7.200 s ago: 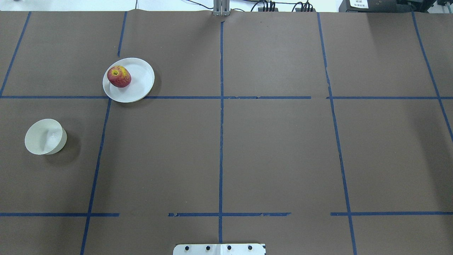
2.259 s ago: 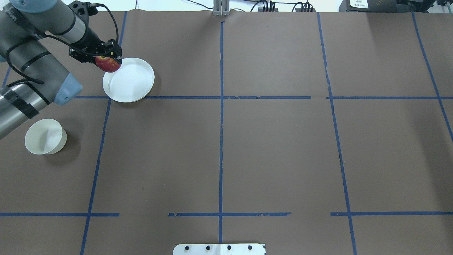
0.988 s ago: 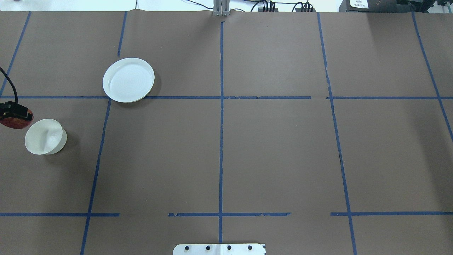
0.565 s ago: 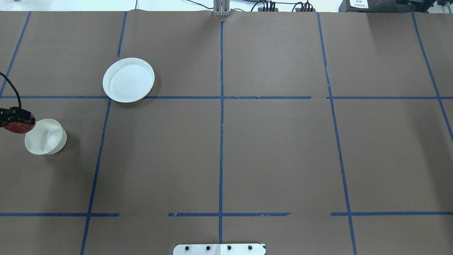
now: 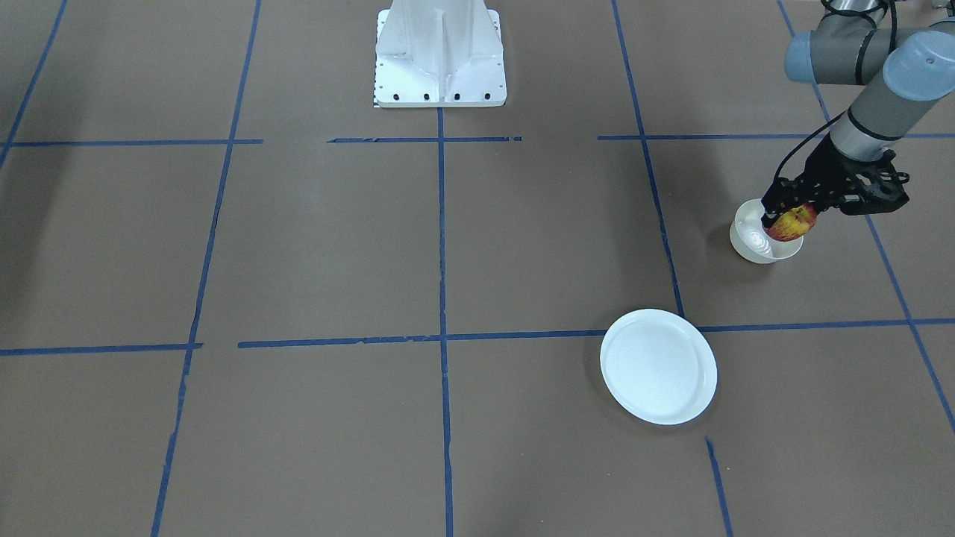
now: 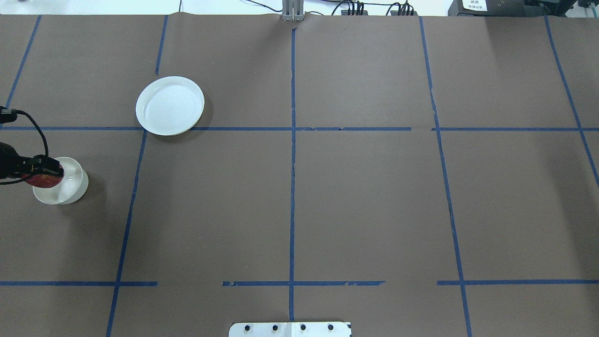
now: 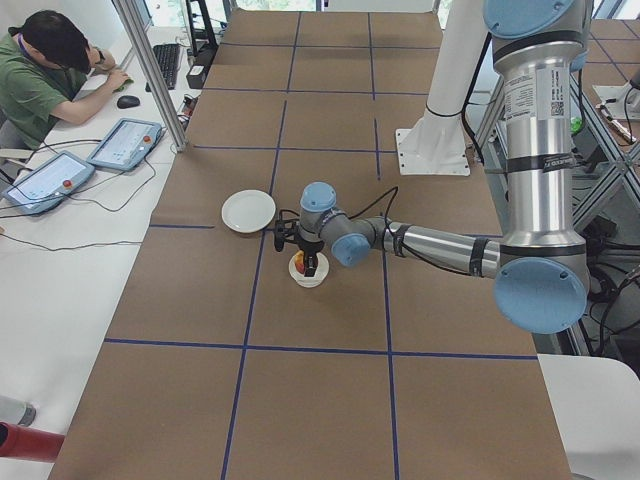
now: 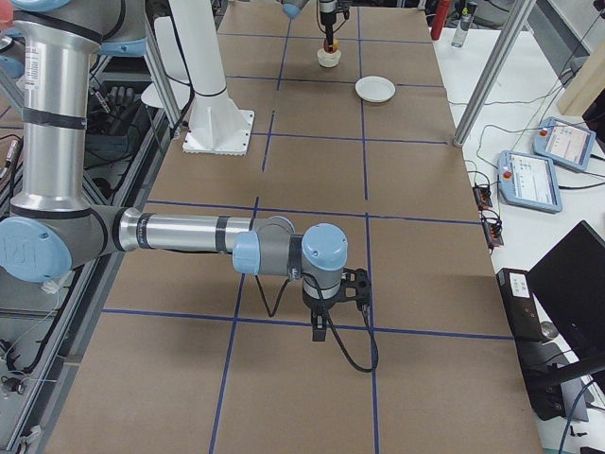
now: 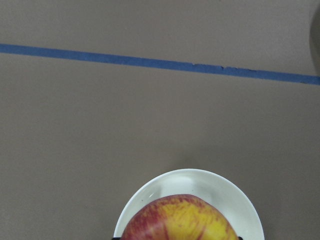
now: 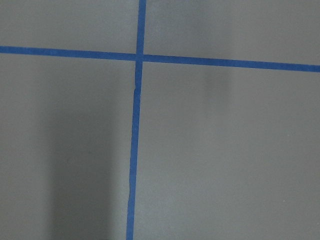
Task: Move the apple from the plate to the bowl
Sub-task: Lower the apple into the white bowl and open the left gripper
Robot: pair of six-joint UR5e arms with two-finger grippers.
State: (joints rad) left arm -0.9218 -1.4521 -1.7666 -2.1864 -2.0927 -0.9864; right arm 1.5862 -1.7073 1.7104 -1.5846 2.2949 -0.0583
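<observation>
Left gripper (image 5: 789, 215) is pinching the apple (image 5: 794, 224), black fingers pressed on either side of it. The apple is round, with glossy red skin and yellow streaks; the left wrist view shows fine red striping over a yellow patch. It hangs over the mouth of the bowl (image 5: 750, 242), towards the rim on the gripper's side and about level with that rim. Whether it touches the bowl's inside cannot be told.

The bowl is small, deep and round, cream-white, with a shiny inner wall. The plate (image 5: 658, 367) is flat, round and plain white with a low raised rim. It is wider than the bowl, holds nothing, and sits well apart from it with its edge on a tape line (image 5: 440, 246). The lines are blue tape, a bit ragged in places, forming a grid.

The table (image 5: 321, 246) is covered in matte brown paper. The left arm has grey metal tube segments with light blue joint caps.

Right gripper (image 8: 321, 329) hangs low over the paper near a tape crossing, far from both dishes. It shows only in a side view, so whether it is spread or closed cannot be told.
</observation>
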